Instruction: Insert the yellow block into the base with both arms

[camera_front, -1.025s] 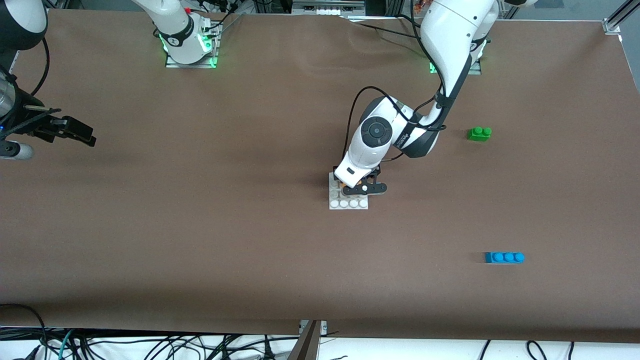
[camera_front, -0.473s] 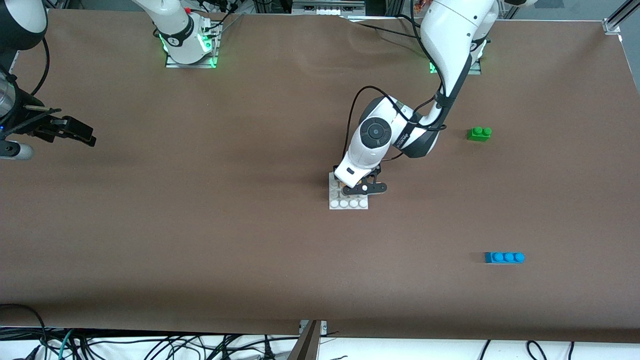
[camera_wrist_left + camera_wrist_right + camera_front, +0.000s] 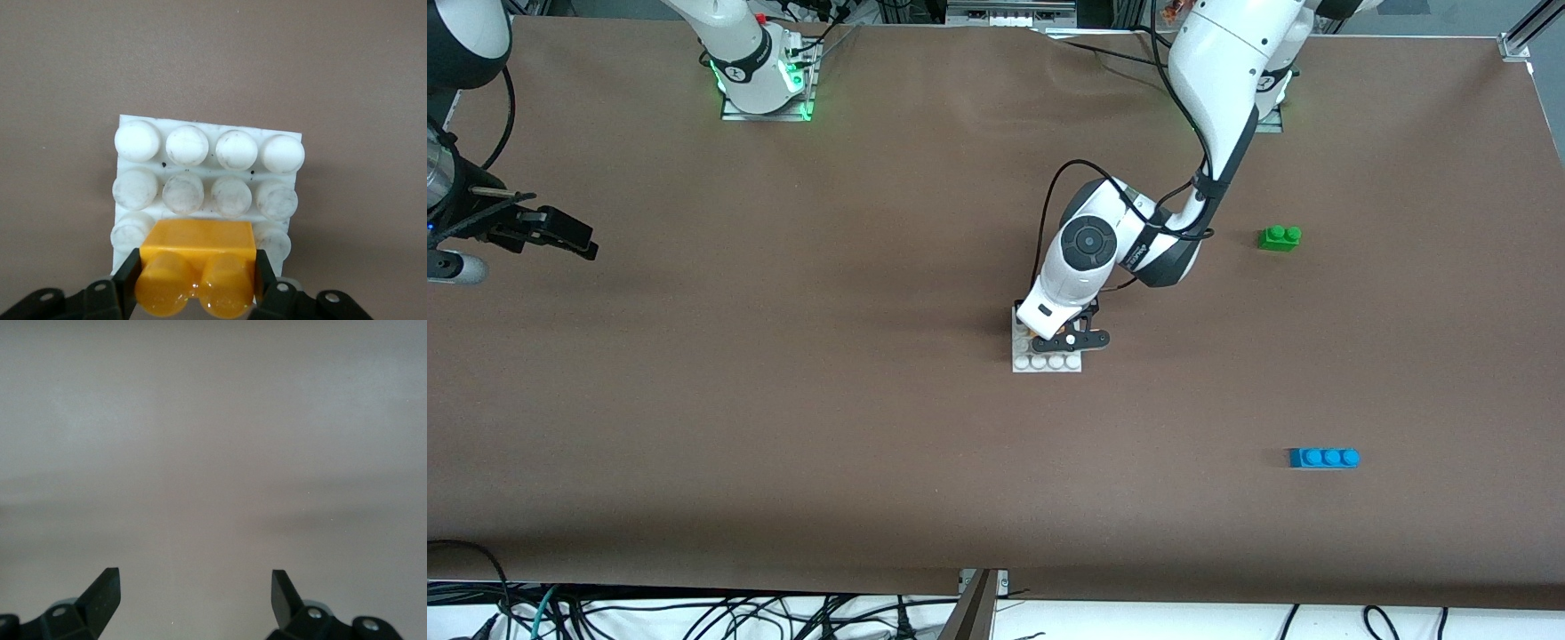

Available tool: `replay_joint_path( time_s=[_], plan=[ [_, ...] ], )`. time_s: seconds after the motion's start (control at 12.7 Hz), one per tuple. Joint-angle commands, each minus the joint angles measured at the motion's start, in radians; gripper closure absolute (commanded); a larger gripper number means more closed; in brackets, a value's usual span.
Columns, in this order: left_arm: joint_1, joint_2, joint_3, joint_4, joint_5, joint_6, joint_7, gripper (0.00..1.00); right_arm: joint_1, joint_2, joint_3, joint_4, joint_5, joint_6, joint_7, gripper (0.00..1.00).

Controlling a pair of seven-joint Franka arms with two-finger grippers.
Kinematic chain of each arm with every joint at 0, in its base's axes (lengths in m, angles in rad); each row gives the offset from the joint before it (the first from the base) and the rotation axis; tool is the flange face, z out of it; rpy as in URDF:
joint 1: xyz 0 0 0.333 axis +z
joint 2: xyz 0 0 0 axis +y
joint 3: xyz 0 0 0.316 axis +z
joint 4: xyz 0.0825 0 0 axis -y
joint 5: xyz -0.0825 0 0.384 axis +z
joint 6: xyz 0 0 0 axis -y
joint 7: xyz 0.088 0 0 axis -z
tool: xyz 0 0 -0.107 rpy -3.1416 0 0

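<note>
The white studded base [image 3: 1018, 363] lies mid-table. My left gripper [image 3: 1069, 339] is low over it, shut on the yellow block [image 3: 1034, 332], of which only a sliver shows under the wrist. In the left wrist view the yellow block [image 3: 200, 250] sits between the black fingers [image 3: 128, 275] of the left gripper [image 3: 197, 277], studs toward the camera, covering the middle studs of the base [image 3: 208, 160] in rows farther from the front camera. Whether it is seated on them I cannot tell. My right gripper [image 3: 585, 242] waits open at the right arm's end, with only bare table between the right gripper's [image 3: 195, 580] fingers.
A green two-stud brick [image 3: 1280, 236] rests toward the left arm's end, farther from the front camera than the base. A blue three-stud brick [image 3: 1324, 457] lies nearer to the front camera at that same end. Brown table surface surrounds the base.
The left arm's wrist and gripper have shifted slightly toward the right arm's end over the base, still holding the yellow block. The right arm has not moved.
</note>
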Motion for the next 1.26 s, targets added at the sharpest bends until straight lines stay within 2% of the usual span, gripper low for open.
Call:
replay_joint_path(
  time_s=[0.0, 0.08, 0.47, 0.63, 0.95, 1.18],
  plan=[
    [-0.012, 0.029, 0.006, 0.031, -0.011, -0.013, -0.01, 0.32, -0.003, -0.012, 0.004, -0.003, -0.006, -0.012, -0.006, 0.0],
    [-0.01, 0.027, 0.006, 0.031, -0.006, -0.013, -0.002, 0.0, -0.003, -0.012, 0.004, -0.003, -0.006, -0.012, -0.006, 0.0],
    [-0.009, 0.009, 0.006, 0.068, -0.005, -0.019, -0.007, 0.0, -0.003, -0.012, 0.004, -0.005, -0.006, -0.012, -0.006, 0.0],
    [0.002, -0.051, 0.006, 0.047, -0.001, -0.022, 0.001, 0.0, -0.003, -0.012, 0.004, -0.005, -0.006, -0.012, -0.006, 0.0],
    [0.118, -0.264, 0.005, -0.102, -0.001, -0.069, 0.122, 0.0, -0.003, -0.012, 0.004, -0.005, -0.006, -0.012, -0.006, 0.0],
    [0.232, -0.495, -0.001, -0.22, -0.004, -0.233, 0.298, 0.0, -0.003, -0.012, 0.006, -0.005, -0.006, -0.012, -0.006, 0.0]
  ],
)
